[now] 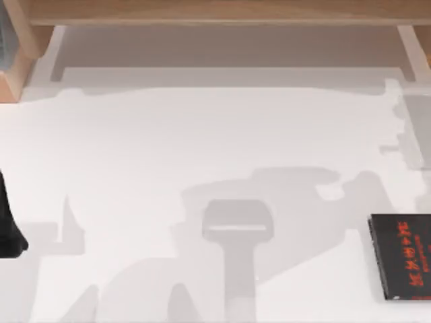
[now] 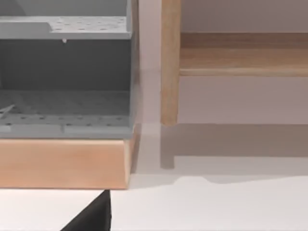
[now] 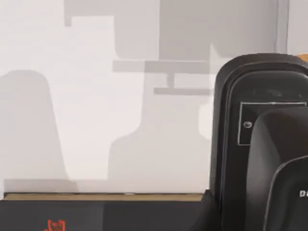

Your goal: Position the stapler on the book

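The book (image 1: 401, 256), black with red lettering, lies flat at the table's right edge and is cut off by the top view's border. In the right wrist view its cover (image 3: 96, 214) and pale page edge show, with the table beyond. The stapler (image 3: 262, 144), black and rounded with a small white-outlined panel, looms close to that camera and overlaps the book's end. Whether it rests on the book or hangs above it cannot be told. A black part of my left arm (image 1: 10, 229) sits at the table's left edge.
A wooden frame (image 1: 222, 13) runs along the back of the table. In the left wrist view a grey perforated shelf unit (image 2: 65, 77) on a wooden base (image 2: 62, 163) stands at the back left, beside a wooden post (image 2: 170, 62). Arm shadows fall across the white tabletop (image 1: 202, 134).
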